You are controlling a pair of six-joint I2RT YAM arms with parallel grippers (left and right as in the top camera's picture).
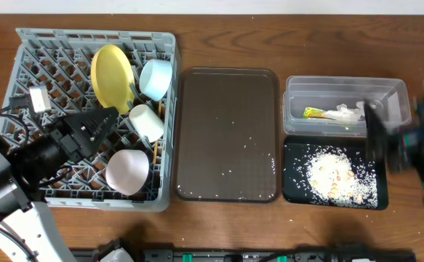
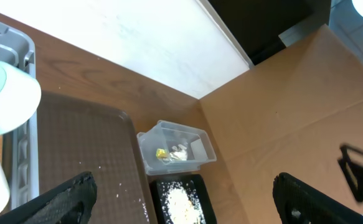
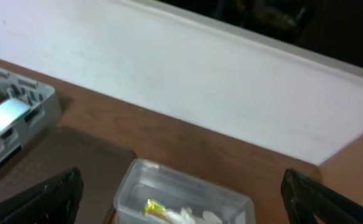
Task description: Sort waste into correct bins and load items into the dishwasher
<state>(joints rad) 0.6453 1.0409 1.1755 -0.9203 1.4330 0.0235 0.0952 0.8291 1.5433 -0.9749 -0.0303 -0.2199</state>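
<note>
The left end effector (image 1: 106, 127) and the right end effector (image 3: 181, 186) are gaping wide, holding nothing. Over the dish rack (image 1: 22, 44), the left one is holding still, clear of the yellow plate (image 1: 112, 73).

clear tub (image 3: 130, 190): wrapper (image 3: 152, 207), tissue (image 3: 193, 216) inside | grey rack (image 3: 39, 102) far left

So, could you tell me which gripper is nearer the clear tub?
Right. The right gripper hangs over the right end of the clear tub; the left gripper is over the dish rack, beyond the brown tray.
</note>
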